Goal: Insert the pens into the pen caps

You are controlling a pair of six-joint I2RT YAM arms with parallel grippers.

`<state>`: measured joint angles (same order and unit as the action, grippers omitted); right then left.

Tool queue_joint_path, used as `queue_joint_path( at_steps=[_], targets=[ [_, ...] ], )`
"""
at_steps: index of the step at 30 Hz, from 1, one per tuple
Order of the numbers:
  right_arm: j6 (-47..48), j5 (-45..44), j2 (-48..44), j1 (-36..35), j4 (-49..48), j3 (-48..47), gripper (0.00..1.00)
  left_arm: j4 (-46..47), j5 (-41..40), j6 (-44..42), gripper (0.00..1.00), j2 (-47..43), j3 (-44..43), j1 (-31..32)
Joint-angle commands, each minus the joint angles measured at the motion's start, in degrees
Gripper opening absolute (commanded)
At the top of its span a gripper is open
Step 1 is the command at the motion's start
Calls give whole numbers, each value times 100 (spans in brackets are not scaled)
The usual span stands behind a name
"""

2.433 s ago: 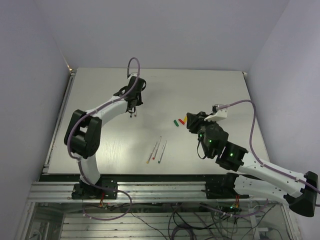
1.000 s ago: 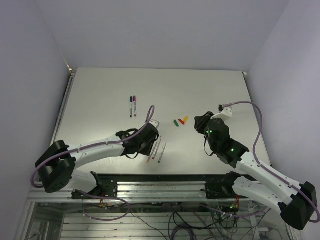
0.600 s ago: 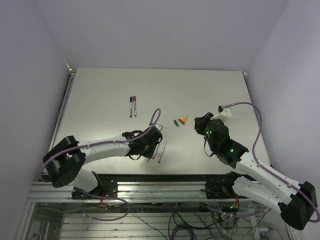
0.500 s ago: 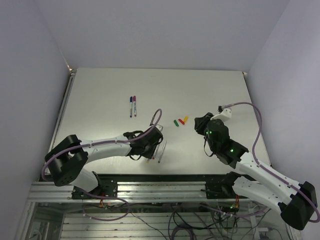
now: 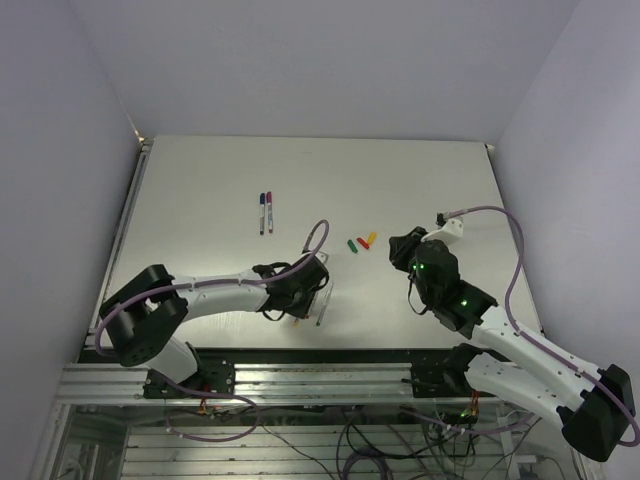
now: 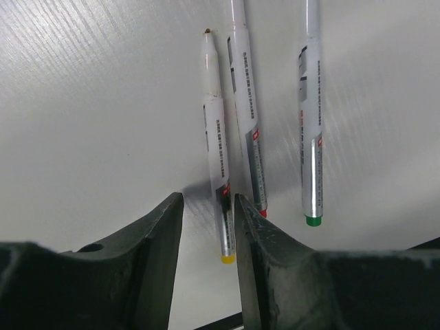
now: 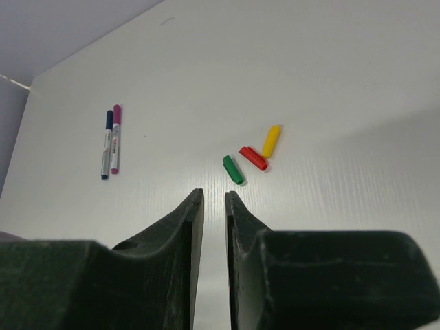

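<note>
1. Top view: the left claw (image 5: 302, 303) hangs over three bare pens (image 5: 320, 313) at 6 o'clock on the bench (image 5: 200, 180). Earlier it was up at 11 o'clock, where two capped pens (image 5: 265, 212) now lie.
2. Left wrist view: this claw is a little open, with a finger on each side of the yellow-ended pen (image 6: 214, 130). The pen looks light, stiff and slippery. It may roll, so grab its middle.
3. Right wrist view: the right claw (image 7: 212, 199) is open just a crack and is empty. Three caps (image 7: 254, 158) lie at its 1 o'clock.
</note>
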<state>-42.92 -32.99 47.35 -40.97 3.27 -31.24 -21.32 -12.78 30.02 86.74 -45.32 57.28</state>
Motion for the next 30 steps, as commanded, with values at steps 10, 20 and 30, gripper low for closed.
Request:
queue_joint_path(
  at_steps=[10, 20, 30],
  targets=[
    [-58, -38, -68, 12, -115, 66, 18, 50, -184, 51, 46, 596, -173, 84],
    [-120, -110, -145, 17, -26, 79, 18, -345, -323, 309, 30, 891, -118, 108],
    [-26, -199, -52, 15, -21, -2, 18, -476, -283, 358, 7, 961, -23, 102]
  ],
)
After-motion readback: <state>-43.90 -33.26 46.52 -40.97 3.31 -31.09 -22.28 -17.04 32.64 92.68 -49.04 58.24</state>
